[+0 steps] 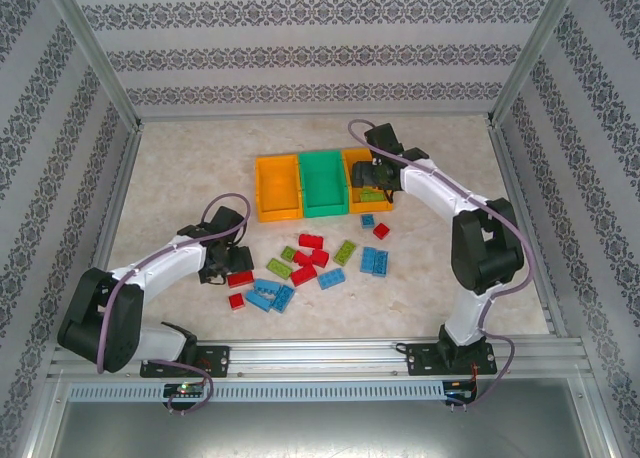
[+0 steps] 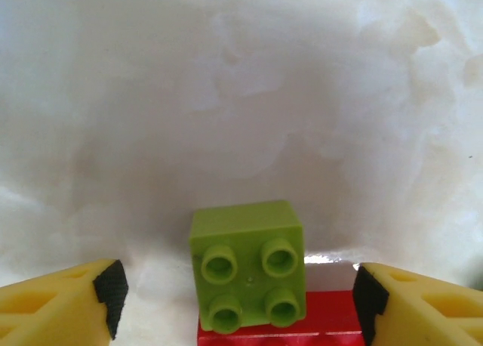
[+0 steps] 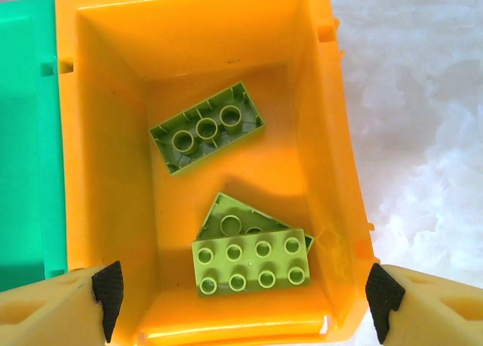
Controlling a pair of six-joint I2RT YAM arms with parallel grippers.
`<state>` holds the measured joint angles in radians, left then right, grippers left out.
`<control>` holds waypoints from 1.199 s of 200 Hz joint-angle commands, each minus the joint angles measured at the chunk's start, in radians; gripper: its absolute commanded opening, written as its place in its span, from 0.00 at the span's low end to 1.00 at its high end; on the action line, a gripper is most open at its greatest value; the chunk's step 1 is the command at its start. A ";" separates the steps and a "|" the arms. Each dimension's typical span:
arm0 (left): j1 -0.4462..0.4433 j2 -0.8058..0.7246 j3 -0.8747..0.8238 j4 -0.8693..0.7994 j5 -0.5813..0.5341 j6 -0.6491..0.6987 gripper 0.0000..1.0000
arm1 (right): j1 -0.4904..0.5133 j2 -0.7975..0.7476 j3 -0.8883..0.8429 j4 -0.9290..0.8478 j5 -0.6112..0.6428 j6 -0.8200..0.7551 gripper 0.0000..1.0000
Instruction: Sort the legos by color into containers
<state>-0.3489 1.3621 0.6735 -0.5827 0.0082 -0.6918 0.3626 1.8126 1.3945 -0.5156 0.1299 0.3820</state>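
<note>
Three joined bins stand at the back: an orange one (image 1: pixel 277 188), a green one (image 1: pixel 322 181) and a second orange one (image 1: pixel 358 164). My right gripper (image 1: pixel 375 174) (image 3: pixel 245 297) hangs open and empty over that right orange bin (image 3: pixel 106 134), which holds three light green legos (image 3: pixel 251 261) (image 3: pixel 207 127). My left gripper (image 1: pixel 227 262) (image 2: pixel 240 301) is open, low over the table. Between its fingers a small light green lego (image 2: pixel 247 267) sits on a red lego (image 2: pixel 324 319) (image 1: pixel 240 278), with neither pad touching it.
Several loose legos lie mid-table: red (image 1: pixel 311 241), blue (image 1: pixel 375 261), light green (image 1: pixel 345 252), and a blue cluster (image 1: pixel 268 295) near the left arm. Patterned walls and metal posts enclose the table.
</note>
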 commanded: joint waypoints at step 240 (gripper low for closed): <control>-0.227 0.130 0.305 0.115 0.105 0.067 0.33 | -0.060 -0.418 -0.580 0.110 0.001 0.099 0.89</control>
<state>-0.5060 1.4273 0.8864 -0.5217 0.0616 -0.6510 0.3046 1.4315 0.8627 -0.4244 0.1490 0.4400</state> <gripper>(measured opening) 0.336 0.885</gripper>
